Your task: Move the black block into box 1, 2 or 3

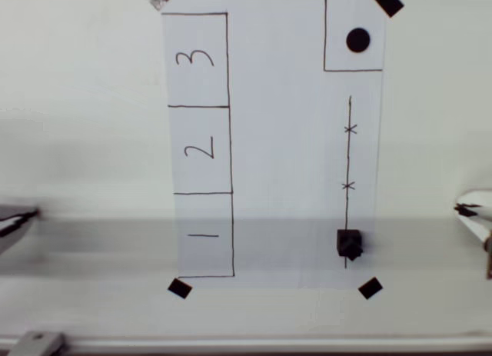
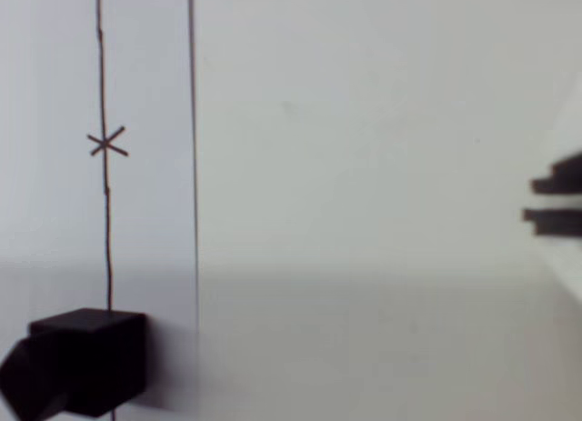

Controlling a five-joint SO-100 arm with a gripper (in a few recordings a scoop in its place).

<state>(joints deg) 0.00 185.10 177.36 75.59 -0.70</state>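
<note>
The black block (image 1: 350, 243) sits on the white paper at the lower end of a pen line with two x marks. In the wrist view the black block (image 2: 86, 362) is at the bottom left, on that same line. Box 1 (image 1: 217, 252) is drawn at the paper's lower left, far to the left of the block, with box 2 (image 1: 200, 129) and box 3 (image 1: 194, 37) above it. My gripper (image 1: 470, 210) pokes in at the right edge, well right of the block and off the paper. Two dark gripper parts (image 2: 556, 198) show at the wrist view's right edge; whether it is open or shut is unclear.
A pen-drawn square with a round black dot (image 1: 358, 40) fills the paper's upper right. Black tape squares (image 1: 370, 287) hold the paper's corners. A shadow band crosses the table at the block's height. A table edge rail (image 1: 246, 344) runs along the bottom.
</note>
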